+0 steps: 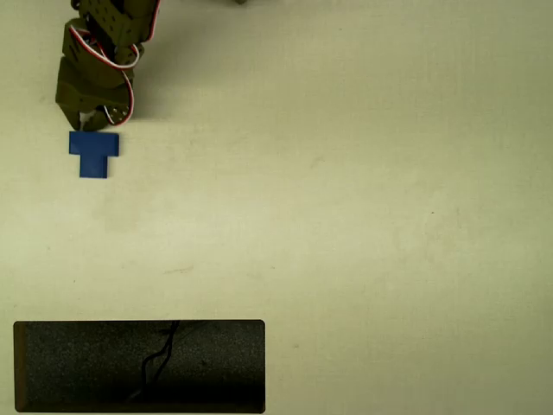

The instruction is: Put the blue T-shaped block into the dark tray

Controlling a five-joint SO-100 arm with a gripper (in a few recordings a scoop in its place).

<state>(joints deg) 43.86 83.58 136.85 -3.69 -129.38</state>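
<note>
No brand, label or writing could be read on anything in the overhead view. The olive-brown arm (95, 52) entered from the top edge at about eleven o'clock of the picture, its upper links cut off by the frame, with red and white wires looping down its side. The gripper (89, 119) pointed toward six o'clock, its tips just above the blue T-shaped block (93, 152), near or perhaps touching the block's top edge; the picture did not settle which. The fingers were foreshortened and merged with the dark body, so how far the jaws stood apart could not be told, and nothing was seen held between them.

The block lay flat on the pale table (363, 199) at about ten o'clock of the picture, its crossbar toward twelve o'clock and its stem toward six. The dark tray (52, 363) sat well apart from it, at about seven o'clock, black and speckled inside with a thin brown rim and a crooked dark line near its middle. Its lower edge met the bottom of the frame.
</note>
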